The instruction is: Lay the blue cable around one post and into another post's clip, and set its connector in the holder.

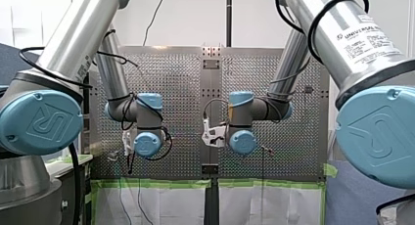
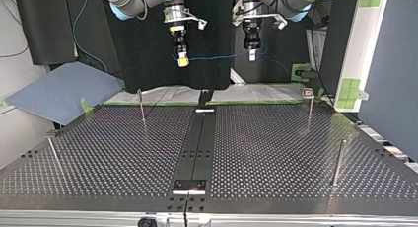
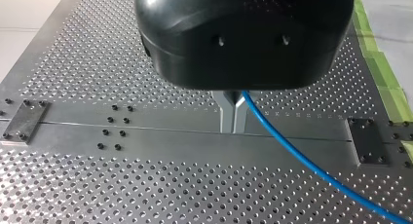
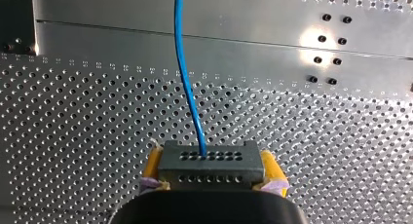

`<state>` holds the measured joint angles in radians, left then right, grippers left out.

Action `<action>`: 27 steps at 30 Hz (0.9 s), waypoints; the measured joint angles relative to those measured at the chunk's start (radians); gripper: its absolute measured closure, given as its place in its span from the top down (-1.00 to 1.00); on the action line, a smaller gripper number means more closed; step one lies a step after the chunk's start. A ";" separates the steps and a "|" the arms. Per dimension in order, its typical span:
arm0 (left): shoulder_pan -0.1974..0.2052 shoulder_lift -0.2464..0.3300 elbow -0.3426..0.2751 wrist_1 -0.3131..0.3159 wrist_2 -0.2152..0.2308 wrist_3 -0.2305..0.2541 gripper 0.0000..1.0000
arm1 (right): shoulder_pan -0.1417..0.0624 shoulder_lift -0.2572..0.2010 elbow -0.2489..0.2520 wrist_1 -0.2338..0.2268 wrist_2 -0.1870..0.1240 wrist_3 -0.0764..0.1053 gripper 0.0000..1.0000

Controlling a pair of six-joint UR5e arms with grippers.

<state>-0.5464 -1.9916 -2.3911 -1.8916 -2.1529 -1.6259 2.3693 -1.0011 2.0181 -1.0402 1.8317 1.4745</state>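
Well above the perforated tabletop (image 2: 276, 153) and its posts (image 2: 338, 163), the blue cable (image 2: 217, 56) is held aloft: the connector (image 4: 209, 156) is clamped in the right end effector (image 4: 212, 173), the cable pinched in the closed left end effector (image 3: 233, 126). Routing is judged not yet begun; descent toward a post is called for next

The thin blue cable (image 2: 217, 56) hung in the air well above the desk (image 2: 276, 148), stretched almost level between my right hand (image 2: 183, 62) and my left hand (image 2: 252, 56), with a loose length trailing on past the left one. Its connector (image 4: 208, 166), a dark grey block with two rows of small holes, sat clamped between my right hand's yellow pads (image 4: 271, 168). Four slim posts (image 2: 142, 110) stood upright, well apart on the desk, with the cable clear of them all.
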 joint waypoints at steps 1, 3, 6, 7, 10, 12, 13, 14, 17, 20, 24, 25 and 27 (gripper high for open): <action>0.000 0.000 0.000 0.000 0.000 0.000 -0.98 | 0.000 0.000 0.000 0.000 0.000 0.000 -1.00; 0.000 0.000 0.000 0.000 0.000 0.000 -0.98 | 0.000 0.000 0.000 0.000 0.000 0.000 -1.00; 0.000 0.000 0.000 0.000 0.000 0.000 -0.98 | 0.000 0.000 0.000 0.000 0.000 0.000 -1.00; 0.000 0.000 0.000 0.000 0.000 0.000 -0.98 | 0.000 0.000 0.000 0.000 0.000 0.000 -1.00; 0.000 0.000 0.000 0.000 0.000 0.000 -0.98 | 0.000 0.000 0.000 0.000 0.000 0.000 -1.00; 0.000 0.000 0.000 0.000 0.000 0.000 -0.98 | 0.000 0.000 0.000 0.000 0.000 0.000 -1.00; 0.000 0.000 0.000 0.000 0.000 0.000 -0.98 | 0.000 0.000 0.000 0.000 0.000 0.000 -1.00; 0.000 0.000 0.000 0.000 0.000 0.000 -0.98 | 0.000 0.000 0.000 0.000 0.000 0.000 -1.00; 0.000 0.000 0.000 0.000 0.000 0.000 -0.98 | 0.000 0.000 0.000 0.000 0.000 0.000 -1.00; 0.000 0.000 0.000 0.000 0.000 0.000 -0.98 | 0.000 0.000 0.000 0.000 0.000 0.000 -1.00; 0.000 0.000 0.000 0.000 0.000 0.000 -0.98 | 0.000 0.000 0.000 0.000 0.000 0.000 -1.00; 0.000 0.000 0.000 0.000 0.000 0.000 -0.98 | 0.000 0.000 0.000 0.000 0.000 0.000 -1.00; 0.000 0.000 0.000 0.000 0.000 0.000 -0.98 | 0.000 0.000 0.000 0.000 0.000 0.000 -1.00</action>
<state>-0.5465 -1.9916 -2.3911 -1.8916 -2.1528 -1.6259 2.3693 -1.0011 2.0181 -1.0402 1.8318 1.4744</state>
